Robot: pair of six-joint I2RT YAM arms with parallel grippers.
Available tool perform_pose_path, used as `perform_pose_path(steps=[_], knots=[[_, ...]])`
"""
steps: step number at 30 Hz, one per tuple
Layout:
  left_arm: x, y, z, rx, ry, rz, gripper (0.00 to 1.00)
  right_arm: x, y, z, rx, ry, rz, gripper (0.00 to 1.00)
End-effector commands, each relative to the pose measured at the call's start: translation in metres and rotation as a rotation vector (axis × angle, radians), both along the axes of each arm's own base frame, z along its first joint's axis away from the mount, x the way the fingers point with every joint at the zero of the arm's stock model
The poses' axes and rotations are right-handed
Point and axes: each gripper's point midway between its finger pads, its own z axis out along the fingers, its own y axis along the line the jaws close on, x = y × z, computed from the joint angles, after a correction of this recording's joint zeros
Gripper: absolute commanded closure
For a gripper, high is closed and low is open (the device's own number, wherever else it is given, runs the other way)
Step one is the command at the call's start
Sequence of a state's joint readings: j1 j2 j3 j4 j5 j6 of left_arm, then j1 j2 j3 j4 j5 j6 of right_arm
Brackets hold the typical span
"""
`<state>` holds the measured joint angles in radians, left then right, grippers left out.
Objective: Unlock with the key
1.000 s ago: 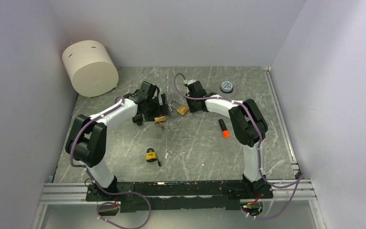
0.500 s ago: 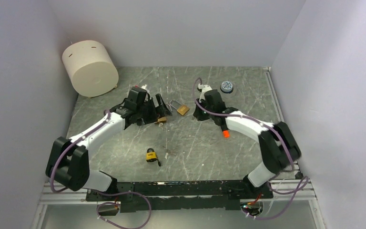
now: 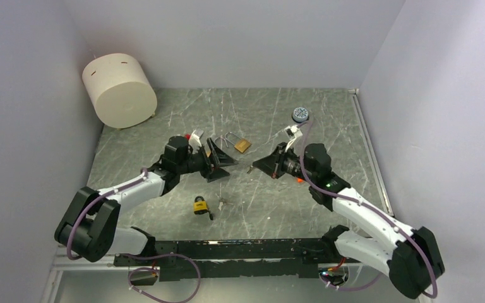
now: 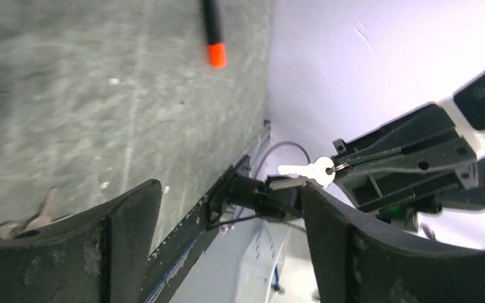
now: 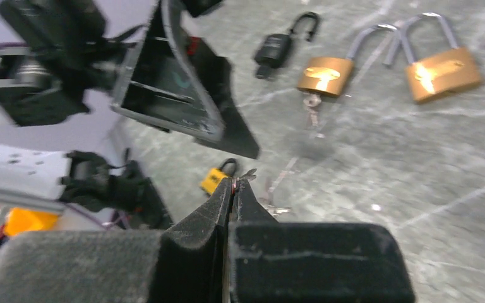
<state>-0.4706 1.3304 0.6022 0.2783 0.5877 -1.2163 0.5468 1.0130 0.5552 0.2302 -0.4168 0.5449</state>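
Top view first. The left arm lies low over the grey marble tabletop point(image 3: 328, 126), its forearm aimed at 3 o'clock. The left gripper point(image 3: 218, 159) has its fingers flared wide with nothing between them. Facing it, the right arm stretches low from its base toward 9 o'clock. The right gripper point(image 3: 257, 167) is nipped tight on a small silver key point(image 3: 251, 169), held clear of the tabletop between the two grippers.

A brass padlock point(image 3: 242, 145) lies at 12 o'clock from that gap. A yellow padlock point(image 3: 199, 205) sits at 7 o'clock with loose keys point(image 3: 222, 203) just beside it. A white cylinder point(image 3: 119, 90) fills the 10 o'clock corner and a blue round tin point(image 3: 300, 114) sits at 1 o'clock. Pale walls close three sides.

Left wrist: both fingers are splayed. Through the gap, the key juts toward 9 o'clock from the right gripper's closed tips. An orange-tipped marker point(image 4: 213, 31) lies at 12 o'clock.

Right wrist: the pads are pressed together with the key's ring caught at their tips. At 1 o'clock lie a black padlock point(image 5: 278, 44) and a second brass padlock point(image 5: 325, 72) with a key at its base.
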Motion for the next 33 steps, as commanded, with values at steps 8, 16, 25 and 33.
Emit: perform_pose_path(steps=[8,16,25,33], knots=[[-0.074,-0.048,0.101,-0.155,-0.613,-0.479,0.27,-0.064,0.003,0.075,0.239,-0.076,0.174,1.0],[-0.068,-0.055,0.113,-0.173,-0.375,-0.323,0.25,-0.079,-0.006,0.092,0.272,-0.113,0.182,1.0],[-0.069,-0.064,0.106,-0.374,-0.021,-0.239,0.18,-0.08,-0.006,0.094,0.279,-0.128,0.186,1.0],[-0.065,-0.069,0.099,-0.422,0.107,-0.23,0.14,-0.077,-0.002,0.088,0.248,-0.068,0.197,1.0]])
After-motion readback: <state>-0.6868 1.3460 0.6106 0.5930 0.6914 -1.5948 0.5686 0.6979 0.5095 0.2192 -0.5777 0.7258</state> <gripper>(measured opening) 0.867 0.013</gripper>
